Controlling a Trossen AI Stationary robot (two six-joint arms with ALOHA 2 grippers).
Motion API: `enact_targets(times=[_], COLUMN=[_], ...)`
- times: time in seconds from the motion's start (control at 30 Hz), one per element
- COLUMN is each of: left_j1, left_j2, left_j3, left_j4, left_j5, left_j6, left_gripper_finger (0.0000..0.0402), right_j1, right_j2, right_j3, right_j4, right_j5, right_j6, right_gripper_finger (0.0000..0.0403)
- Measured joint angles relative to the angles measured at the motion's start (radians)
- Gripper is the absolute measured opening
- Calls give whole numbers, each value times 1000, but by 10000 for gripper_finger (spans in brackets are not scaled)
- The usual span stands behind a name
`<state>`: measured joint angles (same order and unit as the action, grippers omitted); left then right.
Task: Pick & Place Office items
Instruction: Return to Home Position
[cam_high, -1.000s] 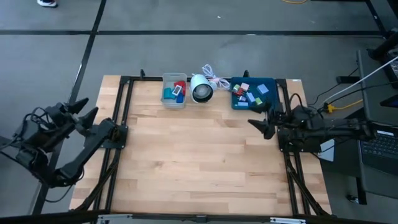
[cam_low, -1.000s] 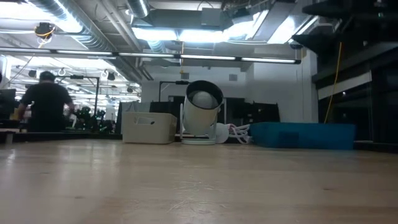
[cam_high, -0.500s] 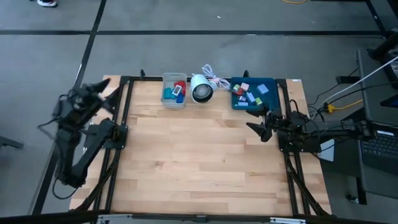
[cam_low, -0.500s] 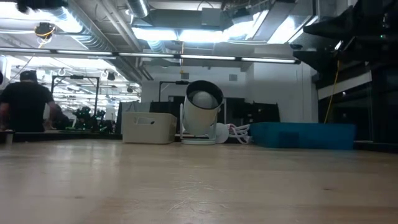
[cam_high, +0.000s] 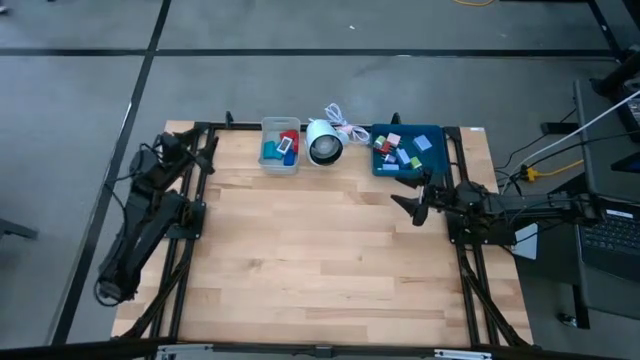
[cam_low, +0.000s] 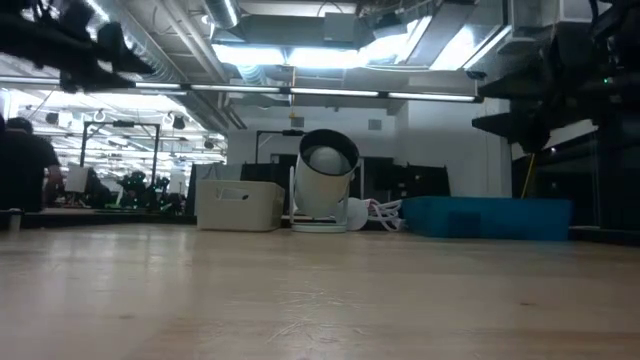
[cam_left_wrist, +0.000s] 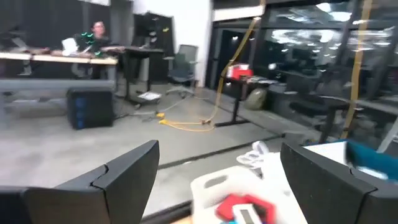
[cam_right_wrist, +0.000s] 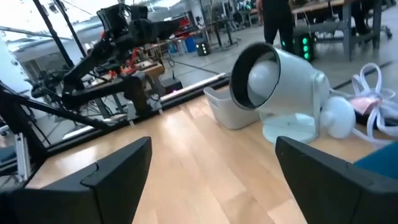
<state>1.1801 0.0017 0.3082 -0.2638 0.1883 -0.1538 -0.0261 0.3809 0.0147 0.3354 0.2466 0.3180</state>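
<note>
Now the left end effector (cam_high: 172, 147) has swung in from beyond the desk (cam_high: 320, 250) to its far-left corner, and the right end effector (cam_high: 406, 207) has sunk a little beside the blue tray (cam_high: 433, 162). Both are spread and empty. With the office items (cam_high: 400, 152) lying in that tray and the grey bin (cam_high: 265, 130), sorting looks finished.

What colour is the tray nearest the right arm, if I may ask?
The tray is blue, clearest in the high view.
</note>
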Motion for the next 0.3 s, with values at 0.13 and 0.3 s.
enact_targets(times=[0.13,0.3], left_j1=[0,-4], left_j2=[0,5], left_j3=[-139,-280], left_j4=[88,267], left_j5=[-36,20], left_j6=[-50,-99], left_gripper_finger=[331,331], right_j1=[0,0], right_j2=[0,0], right_j3=[0,0], right_j4=[21,28], right_j5=[-2,34], right_j6=[22,15], right_gripper_finger=[348,348])
